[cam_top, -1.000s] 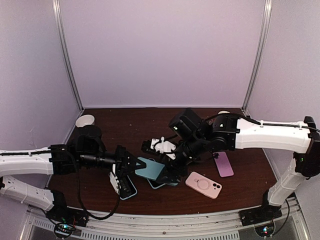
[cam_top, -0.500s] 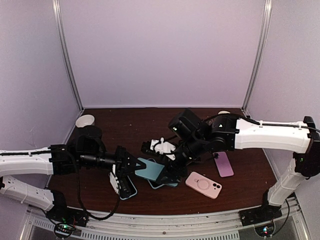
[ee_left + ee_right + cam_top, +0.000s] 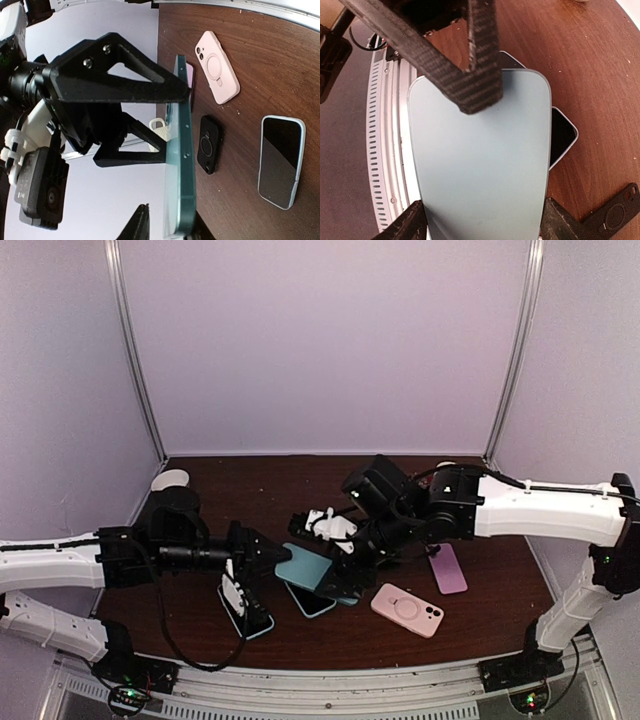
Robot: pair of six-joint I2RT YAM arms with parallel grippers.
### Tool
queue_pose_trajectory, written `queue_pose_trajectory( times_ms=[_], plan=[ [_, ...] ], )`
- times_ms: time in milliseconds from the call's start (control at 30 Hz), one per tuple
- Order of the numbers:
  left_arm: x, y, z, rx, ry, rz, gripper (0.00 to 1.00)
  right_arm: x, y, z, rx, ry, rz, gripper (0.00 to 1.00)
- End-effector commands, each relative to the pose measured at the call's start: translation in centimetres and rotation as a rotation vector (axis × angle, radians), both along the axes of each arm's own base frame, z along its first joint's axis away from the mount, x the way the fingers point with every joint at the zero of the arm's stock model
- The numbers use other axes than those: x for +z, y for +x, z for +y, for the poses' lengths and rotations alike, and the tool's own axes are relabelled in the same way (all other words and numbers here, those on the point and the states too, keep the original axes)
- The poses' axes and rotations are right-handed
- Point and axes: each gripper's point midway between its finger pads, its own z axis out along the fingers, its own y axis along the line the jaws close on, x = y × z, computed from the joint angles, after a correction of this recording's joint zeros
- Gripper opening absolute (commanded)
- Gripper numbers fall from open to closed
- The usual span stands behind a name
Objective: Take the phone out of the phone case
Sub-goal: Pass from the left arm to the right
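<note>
Top view: the right pincer (image 3: 343,578) reaches in from the right and holds the teal phone case (image 3: 303,567) lifted off the bench (image 3: 500,625), tilted, near the bench's middle. The left pincer (image 3: 272,557) meets the case's left end head-on. How either set of jaws stands is not readable from up here.

The right wrist view fills that in. The right fingers (image 3: 405,227) sit at the bottom of the frame, one on each long side of the case, so the right pincer is pinching the case across its width. The plain teal face fills most of the frame. One finger of the left pincer crosses down from the top, its tip on the case's far short edge. Under the case a dark-screened phone (image 3: 563,134) with a pale rim lies flat on the bench, partly covered.

The left wrist view shows the case edge-on, a thin teal slab clear of the bench. The left fingers (image 3: 70,85) are slightly spread, with a gap between them. The slab's end lies between the tips, and one of them stands clear of it. No view shows whether a phone sits inside the case.

A small black piece with a ring mark (image 3: 207,145) shows in both wrist views but can't be made out from the top.

Also on the bench:
- A pink case (image 3: 407,609) lies just right of the right pincer.
- A purple phone (image 3: 447,568) lies beyond the pink case.
- A blue-rimmed phone (image 3: 250,615) lies screen up below the left pincer.
</note>
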Motion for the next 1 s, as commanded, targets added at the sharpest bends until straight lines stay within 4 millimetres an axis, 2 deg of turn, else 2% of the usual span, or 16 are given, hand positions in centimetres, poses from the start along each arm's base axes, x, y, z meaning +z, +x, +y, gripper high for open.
queue_pose_trajectory(
  times_ms=[0,33,67,133,200,233,267,300,533,733,867,933,967],
  plan=[
    [3.9,2.2,0.0,0.096,-0.107,0.053,0.28,2.5,3.1,-1.2,-0.151,0.067,-0.073,0.64],
    [4.0,2.6,0.2,0.119,-0.105,0.070,0.29,2.4,3.7,-1.4,-0.183,0.072,-0.072,0.64],
    [4.4,3.2,0.2,0.145,-0.112,0.076,0.34,2.4,4.3,-1.6,-0.216,0.078,-0.071,0.64],
    [4.1,4.1,0.7,0.194,-0.094,0.100,0.47,2.1,5.2,-1.9,-0.275,0.082,-0.067,0.64],
    [4.8,4.8,1.0,0.222,-0.137,0.106,0.59,1.8,6.1,-2.2,-0.335,0.083,-0.057,0.63],
    [5.3,5.0,1.1,0.235,-0.173,0.112,0.70,1.7,6.5,-2.3,-0.359,0.086,-0.054,0.63],
    [5.8,5.2,1.3,0.247,-0.198,0.117,0.90,1.5,6.9,-2.4,-0.383,0.085,-0.053,0.63],
    [6.1,5.4,1.4,0.264,-0.214,0.128,0.97,1.4,7.4,-2.5,-0.405,0.082,-0.053,0.63],
    [8.4,6.1,2.3,0.405,-0.351,0.395,0.98,-0.8,10.7,-2.9,-0.557,0.055,-0.022,0.58],
    [8.2,5.6,3.3,0.525,-0.454,0.756,0.98,-3.3,13.2,-2.8,-0.648,0.001,0.023,0.53],
    [8.7,3.8,3.5,0.511,-0.504,0.977,0.98,-4.7,14.7,-2.9,-0.703,-0.020,0.051,0.52],
    [9.1,4.1,4.4,0.566,-0.611,1.075,0.98,-5.2,15.2,-2.9,-0.722,-0.024,0.066,0.52],
    [9.1,5.1,5.3,0.640,-0.686,1.102,0.98,-5.4,15.5,-2.9,-0.733,-0.026,0.073,0.51]
  ],
)
